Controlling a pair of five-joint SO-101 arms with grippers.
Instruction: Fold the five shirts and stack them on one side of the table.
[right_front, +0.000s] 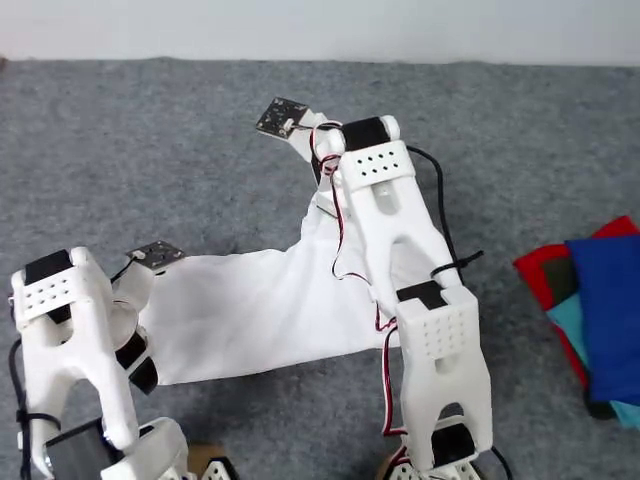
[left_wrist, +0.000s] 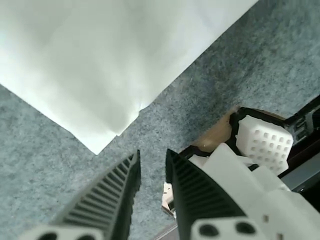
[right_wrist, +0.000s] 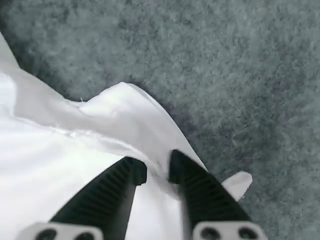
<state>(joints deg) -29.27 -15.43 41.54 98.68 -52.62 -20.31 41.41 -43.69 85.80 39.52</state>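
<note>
Right pincer (right_wrist: 156, 164) slightly parted over white shirt (right_wrist: 60, 160), I read left pincer (left_wrist: 152, 154) slightly parted above grey mat (left_wrist: 50, 165), 1 shirt stack (right_front: 600, 300) aside

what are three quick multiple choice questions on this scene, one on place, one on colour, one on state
1. Where on the table is the folded stack? A left edge; B right edge; C far middle.
2. What colour is the spread-out shirt? A white; B red; C black.
3. The right tool is: A open and empty; B shut on the shirt; C holding a cup.
Answers: B, the stack lies at the right edge in the high view; A, its cloth is plain white; A, its fingers stand apart over the white cloth in the right wrist view.
</note>
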